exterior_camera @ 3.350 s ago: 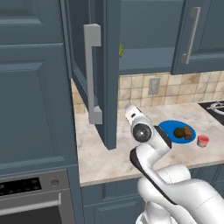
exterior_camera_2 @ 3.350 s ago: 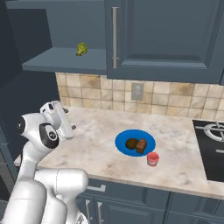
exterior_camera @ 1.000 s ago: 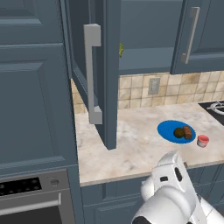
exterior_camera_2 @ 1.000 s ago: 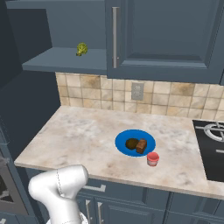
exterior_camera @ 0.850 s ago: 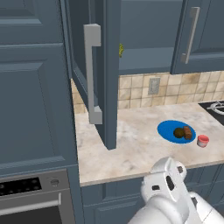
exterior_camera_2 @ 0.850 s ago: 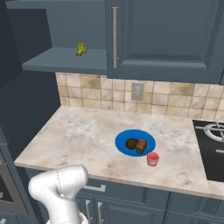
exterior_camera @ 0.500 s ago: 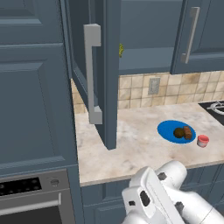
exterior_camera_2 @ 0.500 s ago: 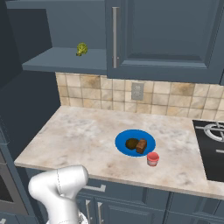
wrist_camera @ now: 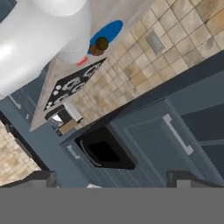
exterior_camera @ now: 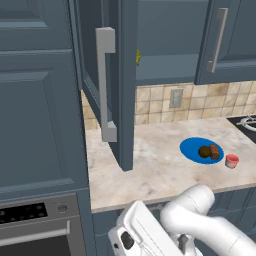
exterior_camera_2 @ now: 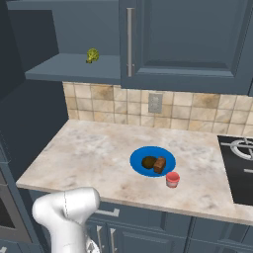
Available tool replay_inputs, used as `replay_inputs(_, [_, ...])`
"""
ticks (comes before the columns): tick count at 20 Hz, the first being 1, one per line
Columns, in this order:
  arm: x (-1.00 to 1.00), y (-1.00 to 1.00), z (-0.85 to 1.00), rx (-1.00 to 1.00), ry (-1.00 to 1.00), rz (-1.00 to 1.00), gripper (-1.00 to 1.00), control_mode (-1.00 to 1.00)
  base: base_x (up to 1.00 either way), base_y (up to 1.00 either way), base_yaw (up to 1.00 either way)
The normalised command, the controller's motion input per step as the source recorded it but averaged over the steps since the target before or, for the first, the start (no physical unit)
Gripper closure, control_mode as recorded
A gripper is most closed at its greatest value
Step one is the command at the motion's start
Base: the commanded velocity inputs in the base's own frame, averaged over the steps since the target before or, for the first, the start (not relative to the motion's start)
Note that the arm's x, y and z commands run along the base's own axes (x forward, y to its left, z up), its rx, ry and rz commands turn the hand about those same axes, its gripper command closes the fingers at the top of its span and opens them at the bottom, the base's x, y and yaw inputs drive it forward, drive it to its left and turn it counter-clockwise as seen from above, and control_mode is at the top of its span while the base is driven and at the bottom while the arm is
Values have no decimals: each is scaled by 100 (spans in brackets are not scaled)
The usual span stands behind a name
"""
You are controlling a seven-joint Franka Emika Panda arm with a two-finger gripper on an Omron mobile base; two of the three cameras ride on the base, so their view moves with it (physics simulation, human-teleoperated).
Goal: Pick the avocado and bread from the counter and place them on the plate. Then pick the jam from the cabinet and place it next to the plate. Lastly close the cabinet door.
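The blue plate (exterior_camera: 196, 148) lies on the counter (exterior_camera: 145, 175) with the round dark avocado (exterior_camera: 204, 151) and the brown bread (exterior_camera: 215, 151) on it, side by side. The red jam (exterior_camera: 231, 160) stands on the counter just right of the plate. All show again from the right: plate (exterior_camera_2: 141, 168), avocado (exterior_camera_2: 148, 162), bread (exterior_camera_2: 160, 164), jam (exterior_camera_2: 172, 179). The cabinet door (exterior_camera: 125, 85) swings out over the counter, and the cabinet (exterior_camera_2: 74, 69) shelf is exposed. My arm (exterior_camera: 200, 220) is folded low, below the counter's front edge. My gripper (wrist_camera: 113, 179) is open and holds nothing.
A small yellow-green thing (exterior_camera_2: 92, 55) sits on the cabinet shelf. A black cooktop (exterior_camera_2: 242, 168) borders the counter on the right. An oven (exterior_camera: 35, 225) stands at the lower left under tall cabinets. A wall socket (exterior_camera_2: 154, 103) is set in the backsplash.
My arm has come down from beside the open door to below the counter front, and the hand has swung left and lower over the last second. Plate, food, jam and door stay put.
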Motion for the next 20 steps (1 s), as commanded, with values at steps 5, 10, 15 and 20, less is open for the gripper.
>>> replay_inputs(5, [0, 44, 0, -13, 0, -3, -100, -100, 0, 0, 0])
replay_inputs(10, [11, 46, 0, -12, 0, -2, -100, -100, 0, 0, 0])
replay_inputs(15, [21, 42, 0, -6, 0, -4, -100, -100, 0, 0, 0])
replay_inputs(20, [37, 31, 0, 0, 0, -5, -100, -100, 0, 0, 0])
